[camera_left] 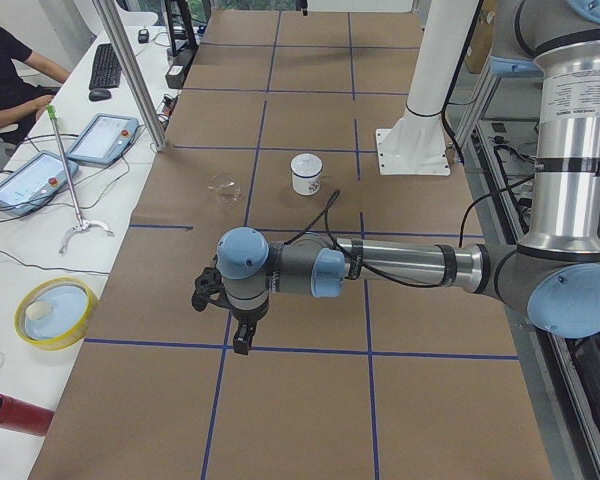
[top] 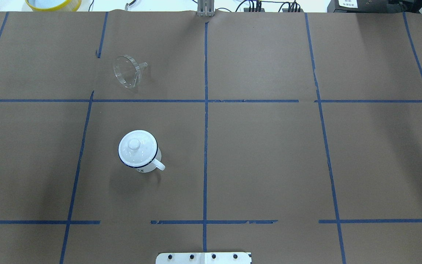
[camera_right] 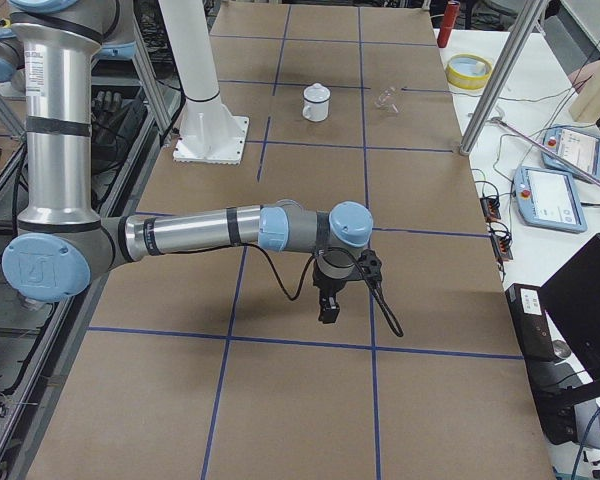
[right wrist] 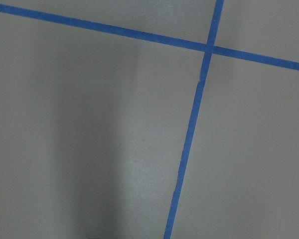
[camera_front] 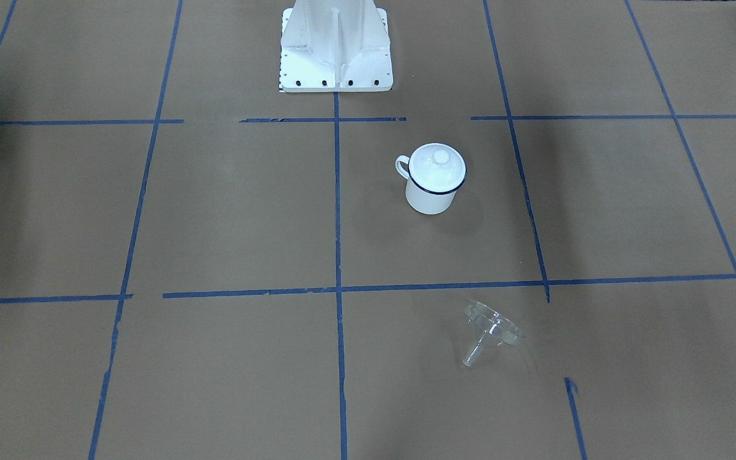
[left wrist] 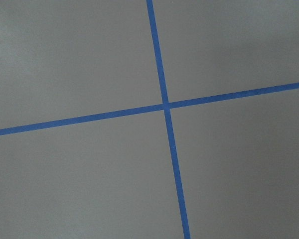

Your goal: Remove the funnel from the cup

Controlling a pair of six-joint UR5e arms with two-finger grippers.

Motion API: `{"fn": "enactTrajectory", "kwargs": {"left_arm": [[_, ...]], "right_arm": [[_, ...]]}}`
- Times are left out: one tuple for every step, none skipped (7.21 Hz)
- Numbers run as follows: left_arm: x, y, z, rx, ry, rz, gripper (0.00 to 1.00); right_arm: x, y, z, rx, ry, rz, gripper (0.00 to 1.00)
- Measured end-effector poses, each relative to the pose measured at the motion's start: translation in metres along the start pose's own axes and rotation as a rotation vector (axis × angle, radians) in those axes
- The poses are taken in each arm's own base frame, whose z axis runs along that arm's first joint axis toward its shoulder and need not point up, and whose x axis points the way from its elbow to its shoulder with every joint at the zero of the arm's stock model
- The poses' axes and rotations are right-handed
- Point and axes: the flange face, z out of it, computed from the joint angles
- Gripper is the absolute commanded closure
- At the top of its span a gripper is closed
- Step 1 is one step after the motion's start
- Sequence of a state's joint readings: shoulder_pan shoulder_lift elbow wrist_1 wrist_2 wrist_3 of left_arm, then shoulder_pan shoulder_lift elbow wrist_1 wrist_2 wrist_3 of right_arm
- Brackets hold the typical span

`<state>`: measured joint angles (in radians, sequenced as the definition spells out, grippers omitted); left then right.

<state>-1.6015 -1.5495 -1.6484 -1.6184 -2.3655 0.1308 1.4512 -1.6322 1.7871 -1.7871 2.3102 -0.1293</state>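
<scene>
The clear funnel (camera_front: 492, 329) lies on its side on the brown table, well apart from the cup; it also shows in the overhead view (top: 126, 71). The white cup (camera_front: 430, 195) with a dark blue rim stands upright, a white domed lid (camera_front: 437, 166) with a knob on top of it. My left gripper (camera_left: 240, 335) shows only in the exterior left view, far from both, above a tape line. My right gripper (camera_right: 327, 308) shows in the exterior right view and at the top edge of the exterior left view, also far away. I cannot tell whether either is open or shut.
The robot's white base (camera_front: 335, 48) stands at the table's near edge. Blue tape lines (top: 206, 146) grid the table. A yellow-rimmed dish (camera_left: 52, 311), tablets and a person are at the operators' bench (camera_left: 40, 180) beside the table.
</scene>
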Motion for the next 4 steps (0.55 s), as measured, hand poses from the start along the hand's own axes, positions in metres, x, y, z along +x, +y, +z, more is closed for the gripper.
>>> {"fn": "enactTrajectory", "kwargs": {"left_arm": [[-0.0003, -0.0001, 0.0003, 0.016, -0.003, 0.016, 0.0], [-0.0015, 0.0, 0.0012, 0.023, -0.006, 0.022, 0.0], [-0.0017, -0.0017, 0.0013, 0.025, -0.008, 0.025, 0.0], [-0.0025, -0.0029, 0.0021, 0.022, -0.01, 0.025, 0.0]], "right_arm": [[0.0, 0.0, 0.0, 0.0, 0.0, -0.001, 0.0], [0.0, 0.0, 0.0, 0.0, 0.0, -0.001, 0.0], [0.0, 0.0, 0.0, 0.0, 0.0, -0.001, 0.0], [0.0, 0.0, 0.0, 0.0, 0.0, -0.001, 0.0]]}}
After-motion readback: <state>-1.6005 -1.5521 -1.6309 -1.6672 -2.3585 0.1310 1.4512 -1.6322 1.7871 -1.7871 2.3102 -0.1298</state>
